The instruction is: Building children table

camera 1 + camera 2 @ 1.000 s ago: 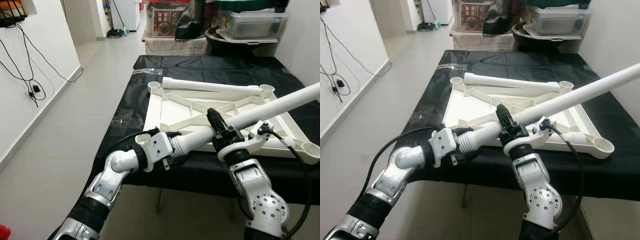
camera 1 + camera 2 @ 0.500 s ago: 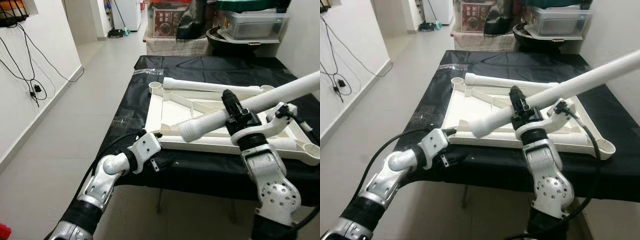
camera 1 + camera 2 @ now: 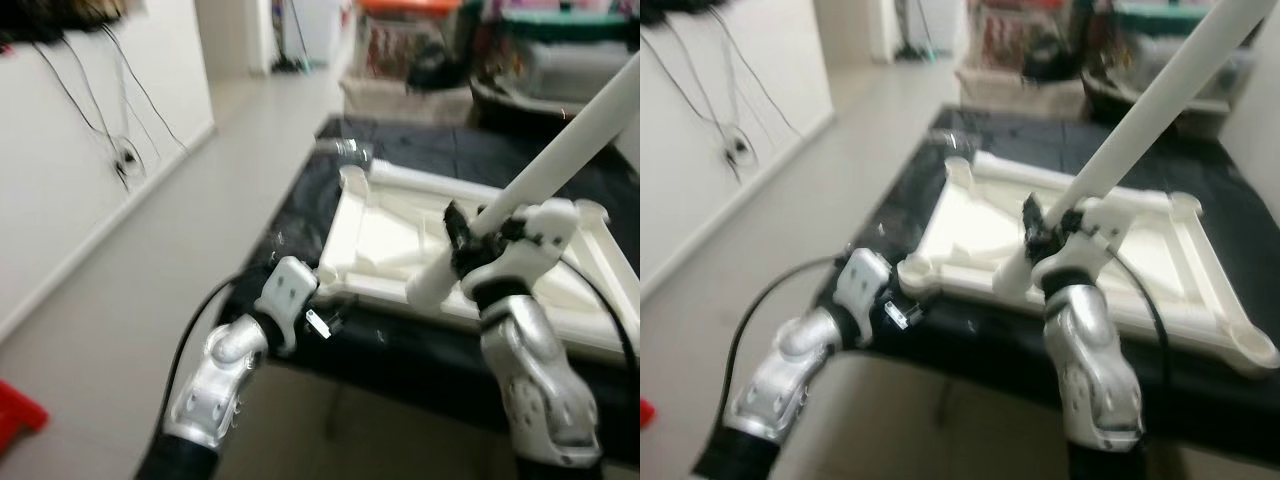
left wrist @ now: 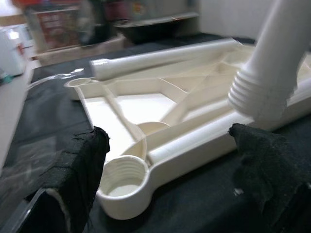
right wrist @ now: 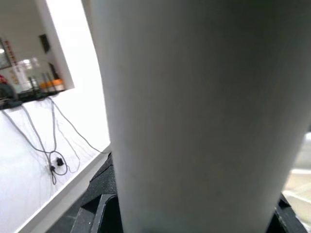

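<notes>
So the white table leg (image 3: 560,140) is clamped in the right pincer (image 3: 470,240), held tilted with its threaded end (image 4: 260,92) low, over the near part of the upside-down tabletop, and the long end raised up and away to the right. In the right wrist view the leg (image 5: 194,111) is pressed right up against the camera.

The upside-down white tabletop (image 3: 970,225) is laid flat on the black-covered bench (image 3: 940,330), ribs facing up. A round threaded socket (image 4: 124,177) is seen at its near left corner, and more sockets are found at the other corners (image 3: 1252,347). A second white leg (image 4: 160,58) is laid along the far edge of the tabletop.

The left pincer (image 4: 170,170) is spread wide with nothing gripped, its padded fingers (image 4: 80,170) placed either side of that near corner socket, just off the bench edge. From the head views, the left pincer (image 3: 325,315) is parked at the bench's near edge, beside the tabletop corner.

Head views are blurred, so the boxes and clutter behind the bench can't be made out properly. Cables (image 3: 115,150) are hung on the white wall to the left.
</notes>
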### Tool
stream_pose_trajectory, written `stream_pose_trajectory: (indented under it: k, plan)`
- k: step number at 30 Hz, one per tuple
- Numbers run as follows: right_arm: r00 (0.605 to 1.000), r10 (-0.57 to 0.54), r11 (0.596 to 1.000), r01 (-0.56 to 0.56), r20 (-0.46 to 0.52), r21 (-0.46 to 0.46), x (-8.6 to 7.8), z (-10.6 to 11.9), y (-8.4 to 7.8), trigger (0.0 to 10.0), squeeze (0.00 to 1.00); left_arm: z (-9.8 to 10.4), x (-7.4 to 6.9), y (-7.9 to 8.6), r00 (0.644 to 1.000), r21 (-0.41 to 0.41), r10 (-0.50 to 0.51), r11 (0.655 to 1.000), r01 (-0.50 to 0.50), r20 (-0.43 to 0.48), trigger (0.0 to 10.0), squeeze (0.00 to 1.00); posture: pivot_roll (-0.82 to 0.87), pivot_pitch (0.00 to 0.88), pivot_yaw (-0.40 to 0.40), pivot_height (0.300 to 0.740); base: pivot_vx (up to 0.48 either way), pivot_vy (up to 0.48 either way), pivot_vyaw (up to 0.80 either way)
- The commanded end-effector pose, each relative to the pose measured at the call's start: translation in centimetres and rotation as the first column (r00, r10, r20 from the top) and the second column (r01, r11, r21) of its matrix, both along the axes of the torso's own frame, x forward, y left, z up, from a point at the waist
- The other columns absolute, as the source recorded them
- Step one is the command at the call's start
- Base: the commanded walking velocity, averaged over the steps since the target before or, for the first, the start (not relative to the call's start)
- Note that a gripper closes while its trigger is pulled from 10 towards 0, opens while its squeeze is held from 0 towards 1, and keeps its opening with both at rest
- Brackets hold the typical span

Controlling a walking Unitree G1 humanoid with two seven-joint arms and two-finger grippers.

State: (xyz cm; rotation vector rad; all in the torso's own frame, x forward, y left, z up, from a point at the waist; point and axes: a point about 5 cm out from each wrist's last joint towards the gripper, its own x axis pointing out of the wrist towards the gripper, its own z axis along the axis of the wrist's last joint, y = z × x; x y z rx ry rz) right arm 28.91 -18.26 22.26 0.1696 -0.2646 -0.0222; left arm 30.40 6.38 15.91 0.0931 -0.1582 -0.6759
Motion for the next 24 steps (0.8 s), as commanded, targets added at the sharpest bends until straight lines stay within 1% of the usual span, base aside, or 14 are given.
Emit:
stream_pose_trajectory:
  k: [1, 6, 7, 9, 10, 11, 14, 17, 21, 24]
  plan:
    - [0.999, 0.0, 1.0, 0.001, 0.034, -0.018, -0.2, 0.3, 0.4, 10.0, 0.0, 0.2, 0.2, 0.6, 0.999, -0.012, 0.034, 0.999, -0.034, -0.012, 10.0, 0.0, 0.1, 0.0, -0.045, 0.74, 0.0, 0.0, 0.8]
    - [0.999, 0.006, 0.999, -0.004, 0.043, -0.036, -0.1, 0.2, 0.9, 10.0, 0.0, 0.5, 0.4, 1.0, 0.996, -0.051, 0.076, 0.996, -0.078, -0.039, 10.0, 0.0, 0.11, 0.0, -0.053, 0.74, 0.0, 0.0, 0.8]
    - [0.999, 0.011, 0.999, -0.009, 0.049, -0.048, -0.1, 0.2, 1.3, 10.0, 0.0, 0.6, 0.5, 1.2, 0.993, -0.07, 0.106, 0.991, -0.11, -0.053, 10.0, 0.0, 0.1, 0.0, -0.057, 0.74, 0.0, 0.0, 0.8]
    - [0.999, 0.015, 0.999, -0.013, 0.05, -0.05, -0.1, 0.2, 1.4, 10.0, 0.0, 0.6, 0.6, 1.3, 0.991, -0.074, 0.12, 0.99, -0.124, -0.056, 10.0, 0.0, 0.1, 0.0, -0.057, 0.74, 0.0, 0.0, 0.8]
    - [0.998, 0.023, 0.999, -0.021, 0.05, -0.049, -0.1, 0.2, 1.6, 10.0, 0.0, 0.8, 0.8, 1.6, 0.987, -0.093, 0.146, 0.984, -0.152, -0.071, 10.0, 0.0, 0.1, 0.0, -0.06, 0.74, 0.0, 0.0, 0.8]
    - [0.998, 0.025, 0.999, -0.022, 0.05, -0.049, -0.1, 0.2, 1.7, 10.0, 0.0, 0.8, 0.8, 1.7, 0.986, -0.097, 0.151, 0.983, -0.158, -0.075, 10.0, 0.0, 0.1, 0.0, -0.06, 0.74, 0.0, 0.0, 0.8]
    - [0.998, 0.029, 0.998, -0.027, 0.05, -0.05, -0.1, 0.2, 1.7, 10.0, 0.0, 0.9, 1.1, 2.0, 0.979, -0.116, 0.181, 0.975, -0.191, -0.092, 10.0, 0.0, 0.1, 0.0, -0.065, 0.74, 0.0, 0.0, 0.0]
    - [0.999, 0.02, 0.999, -0.018, 0.046, -0.044, 0.0, 0.0, 1.6, 10.0, 0.0, 1.0, 1.7, 3.0, 0.963, -0.144, 0.243, 0.955, -0.259, -0.118, 10.0, 0.0, 0.1, 0.0, -0.071, 0.74, 0.0, 0.0, 0.0]
    - [0.999, 0.016, 0.999, -0.014, 0.044, -0.047, 0.1, -0.1, 1.5, 10.0, 0.0, 1.0, 1.9, 3.4, 0.957, -0.149, 0.259, 0.949, -0.278, -0.13, 10.0, 0.0, 0.1, 0.0, -0.072, 0.74, 0.0, 0.0, 0.0]
    - [0.999, 0.02, 0.998, -0.018, 0.043, -0.054, 0.1, -0.2, 1.6, 10.0, 0.0, 1.0, 2.1, 3.7, 0.952, -0.152, 0.274, 0.944, -0.293, -0.136, 10.0, 0.0, 0.1, 0.0, -0.073, 0.74, 0.273, 0.0, 0.0]
